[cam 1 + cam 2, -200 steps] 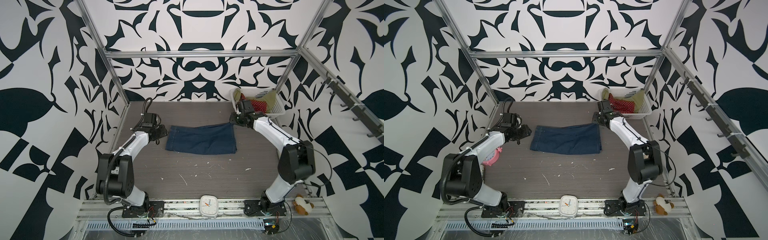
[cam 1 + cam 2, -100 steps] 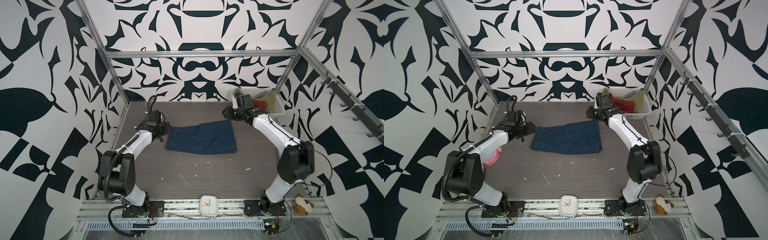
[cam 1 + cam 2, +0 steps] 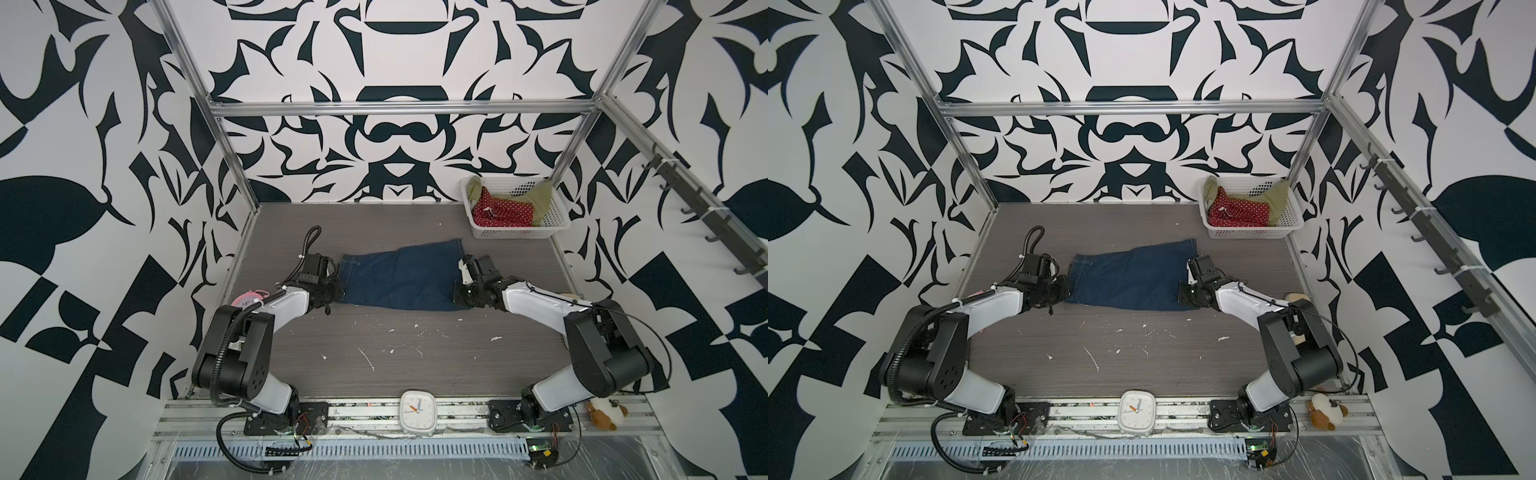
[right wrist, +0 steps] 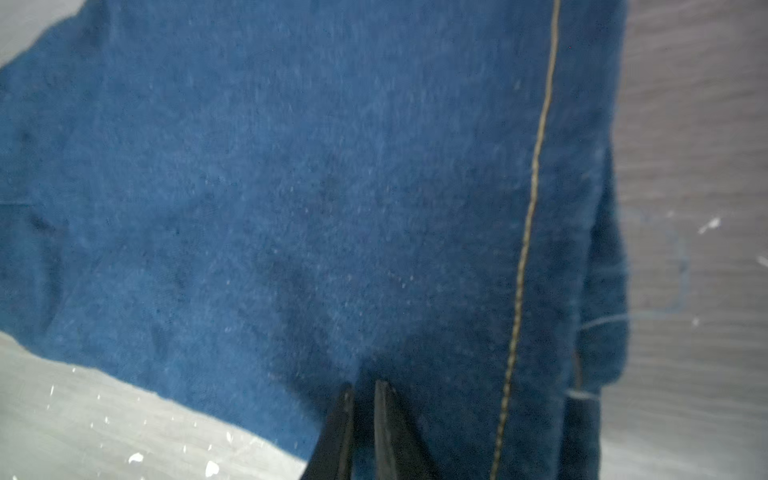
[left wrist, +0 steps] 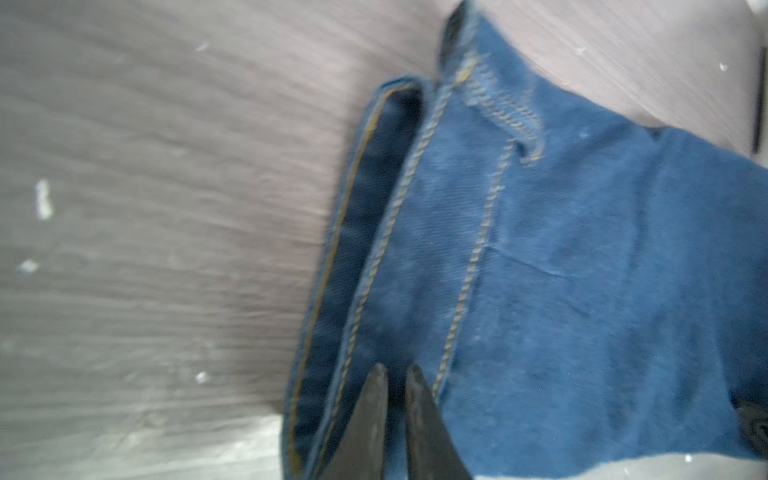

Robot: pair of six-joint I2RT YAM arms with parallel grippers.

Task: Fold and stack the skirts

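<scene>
Bench (image 3: 415, 353): grey wood-grain surface flecked with white specks; the work area sits at its middle.
Denim skirt (image 3: 401, 276): lying at mid-bench, already folded in half lengthwise, with its stitched waistband to the left and its hem to the right.
Basket (image 3: 515, 232): white and perforated, in the far right corner, well apart from the denim.
Red polka-dot skirt (image 3: 505, 212): bunched inside the basket.
Olive skirt (image 3: 542, 197): crumpled in the basket behind and beside the red one.
Left end effector (image 5: 395, 370): at the near left corner of the denim, with its jaws drawn almost together on the waistband edge.
Right end effector (image 4: 363, 386): at the near right corner by the hem, pinched almost shut with denim between the tips.
Progress: an early stage, the first fold already made, with two skirts waiting.
Risk, grip: each pinch looks shallow. Stiff denim could slip free on lifting, or only the top layer might rise.
Risk, symmetry: uneven lifting by the two arms would skew the fold line.
Risk, drag: a low carry could rumple the cloth across the bench.
</scene>
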